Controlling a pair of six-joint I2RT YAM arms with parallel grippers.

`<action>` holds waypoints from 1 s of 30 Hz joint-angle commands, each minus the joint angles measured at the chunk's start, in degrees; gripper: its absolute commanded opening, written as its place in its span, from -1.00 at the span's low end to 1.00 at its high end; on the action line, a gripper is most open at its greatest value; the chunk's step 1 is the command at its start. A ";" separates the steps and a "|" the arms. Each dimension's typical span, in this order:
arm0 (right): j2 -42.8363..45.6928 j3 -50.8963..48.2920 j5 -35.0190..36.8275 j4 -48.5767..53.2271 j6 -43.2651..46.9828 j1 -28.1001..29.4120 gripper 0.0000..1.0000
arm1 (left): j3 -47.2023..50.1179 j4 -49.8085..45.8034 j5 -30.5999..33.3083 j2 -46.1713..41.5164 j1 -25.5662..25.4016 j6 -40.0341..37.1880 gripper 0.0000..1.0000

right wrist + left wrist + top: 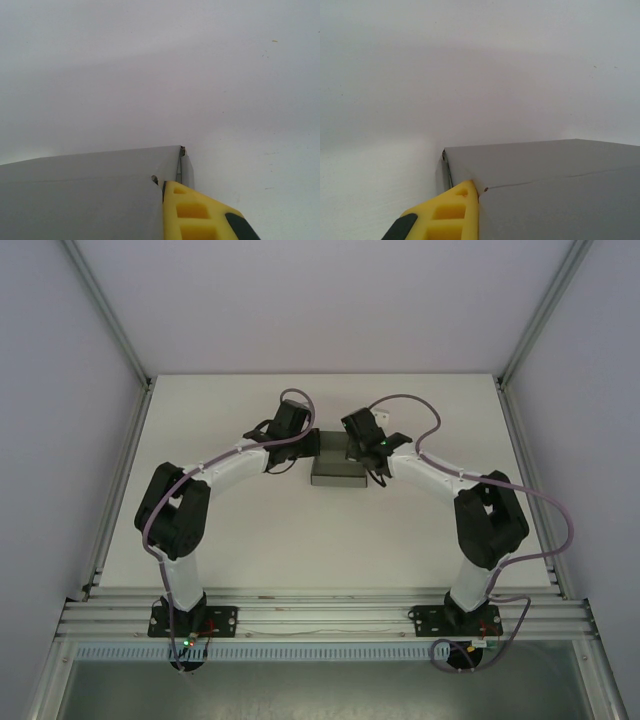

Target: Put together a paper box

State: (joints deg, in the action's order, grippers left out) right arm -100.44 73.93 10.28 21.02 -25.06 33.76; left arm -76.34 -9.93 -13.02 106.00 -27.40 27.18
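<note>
The paper box (335, 472) lies on the white counter (250, 530) squeezed between the 2 tools, which meet it from opposite ends. The left tool (312, 445) is closed to almost nothing. In its wrist view, 1 yellow finger (455, 215) lies flat against the box's end wall, and the grey cardboard (560, 200) spreads to the right of it and hides the other finger, so the wall looks pinched. The right tool (352, 452) is closed the same way. Its yellow finger (195, 215) sits against the other end, with the folded box top (80, 200) stretching off to its left. A seam runs across the top by the left tool.
</note>
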 commanded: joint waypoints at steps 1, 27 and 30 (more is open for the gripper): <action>-0.38 0.31 -1.76 -0.49 -0.32 0.74 -0.96 | -1.08 -0.56 -3.96 -1.05 -1.17 2.19 -0.93; 9.39 -23.52 10.65 -18.33 5.81 7.70 -0.95 | 10.20 -1.59 -2.00 -13.58 -3.36 -0.07 0.68; 9.48 -24.81 11.81 -20.23 6.45 8.25 -0.91 | 10.08 -3.68 0.97 -16.17 -3.28 1.27 1.00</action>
State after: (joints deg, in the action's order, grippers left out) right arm -91.59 51.07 19.81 1.08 -20.21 41.17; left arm -64.77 -10.57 -15.38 93.17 -30.50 28.12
